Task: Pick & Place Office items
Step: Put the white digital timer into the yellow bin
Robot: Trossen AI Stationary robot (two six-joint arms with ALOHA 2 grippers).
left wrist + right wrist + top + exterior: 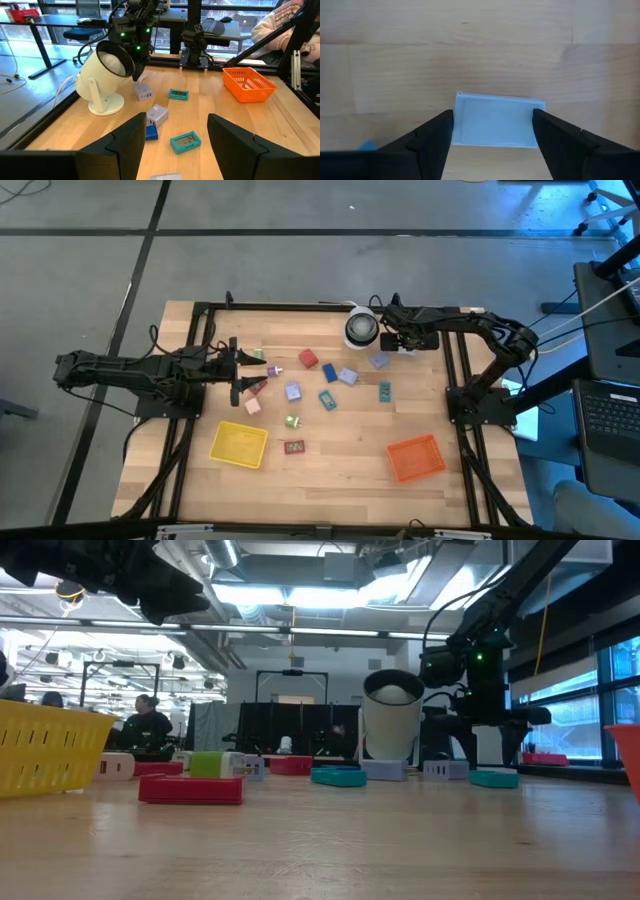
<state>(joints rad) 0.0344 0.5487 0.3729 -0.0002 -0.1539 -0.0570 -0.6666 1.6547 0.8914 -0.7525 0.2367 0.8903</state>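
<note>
Office items lie scattered over the middle of the wooden table (pixel 330 480): small blocky pieces in red (pixel 307 360), blue (pixel 330 374), lavender (pixel 293 392), teal (pixel 327 400), green (pixel 293 421) and pink (pixel 253 406), with a flat red piece (pixel 294 447) close to the yellow tray (pixel 238 444) and a teal one (pixel 385 391) off toward the right. An orange tray (pixel 416 457) sits near the front right. One pale lavender-blue block (pixel 494 120) lies flat on the wood beside the white round lamp (pixel 361 328), and the right gripper (pixel 492 125) is down over it, a finger on each side, the jaws apart and just at the block's short ends; a firm squeeze cannot be told from the wrist view. On the table's left side the left gripper (pixel 240 372) waits, fingers spread and holding nothing, with pink and green pieces just beside it
</note>
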